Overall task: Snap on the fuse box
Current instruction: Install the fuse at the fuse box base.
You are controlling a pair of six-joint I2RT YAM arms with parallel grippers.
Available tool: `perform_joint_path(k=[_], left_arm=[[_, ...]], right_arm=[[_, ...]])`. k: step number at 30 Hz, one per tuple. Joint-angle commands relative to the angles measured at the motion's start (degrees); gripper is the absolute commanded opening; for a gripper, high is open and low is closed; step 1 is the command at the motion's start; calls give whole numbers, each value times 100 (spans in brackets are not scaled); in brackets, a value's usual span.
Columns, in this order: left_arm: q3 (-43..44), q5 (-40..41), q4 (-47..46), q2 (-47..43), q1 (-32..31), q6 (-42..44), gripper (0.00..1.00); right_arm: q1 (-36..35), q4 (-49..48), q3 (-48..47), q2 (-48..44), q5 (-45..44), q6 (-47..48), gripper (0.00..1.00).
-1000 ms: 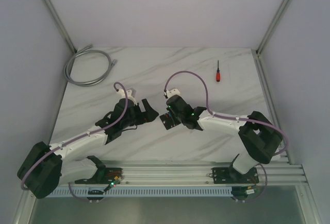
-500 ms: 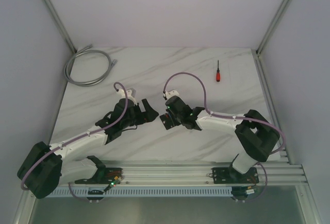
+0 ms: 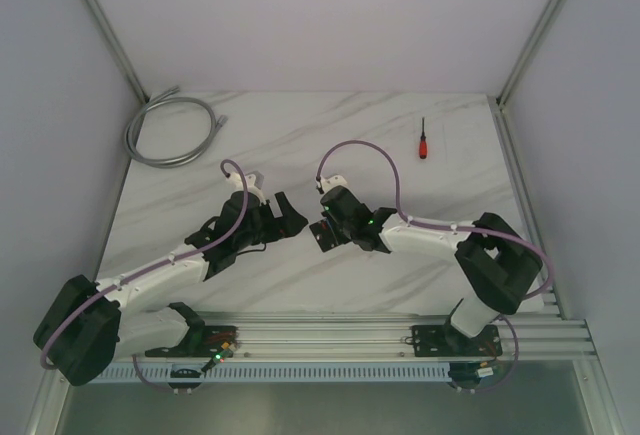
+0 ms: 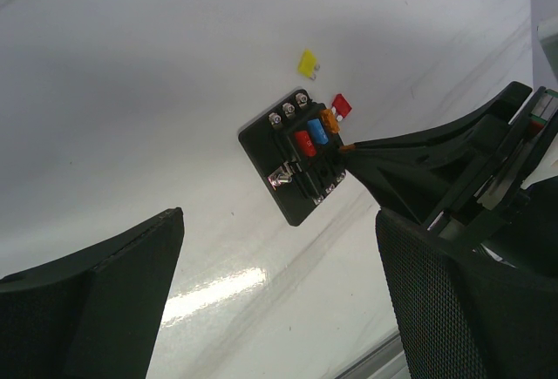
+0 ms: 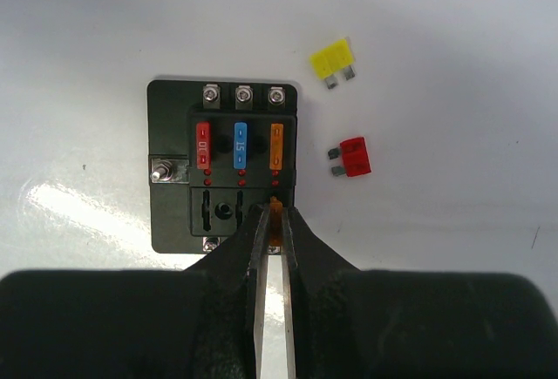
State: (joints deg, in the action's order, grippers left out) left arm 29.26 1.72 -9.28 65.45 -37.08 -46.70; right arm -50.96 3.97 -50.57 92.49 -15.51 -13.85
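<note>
While box (image 5: 170, 213) seats three fuses (image 5: 241, 142), two stray.

Lost the lower right slot of the fuse box (image 5: 222, 170) behind the closed tips of the right gripper (image 5: 275, 212) in the right wrist view, and saw only a thin orange sliver of the pinched fuse (image 5: 276, 222), marking unreadable. Could not make out box, pinched fuse, or the loose yellow fuse (image 5: 334, 58) and red fuse (image 5: 351, 156) from the top camera: too small, and partly under the gripper there. Noted both fingers (image 4: 105, 292) of the wide-open left gripper (image 4: 279, 222) cut off by the bottom edge of the left wrist view, and the right gripper's body cut by its right edge.
</note>
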Motion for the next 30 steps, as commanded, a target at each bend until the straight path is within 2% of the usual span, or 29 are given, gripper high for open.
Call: perform_joint_path(k=[1, 4, 11, 30], left_arm=[[-25, -48, 40, 36, 38, -40, 100], [-25, -44, 47, 46, 34, -32, 100], [-38, -35, 53, 8, 36, -34, 100], [-60, -32, 54, -19, 39, -41, 100]], right_arm=[[33, 214, -120, 172, -162, -38, 4], [31, 226, -111, 152, -196, -78, 10], [25, 254, -120, 23, -198, -106, 19], [27, 271, -289, -44, -6, -92, 31]])
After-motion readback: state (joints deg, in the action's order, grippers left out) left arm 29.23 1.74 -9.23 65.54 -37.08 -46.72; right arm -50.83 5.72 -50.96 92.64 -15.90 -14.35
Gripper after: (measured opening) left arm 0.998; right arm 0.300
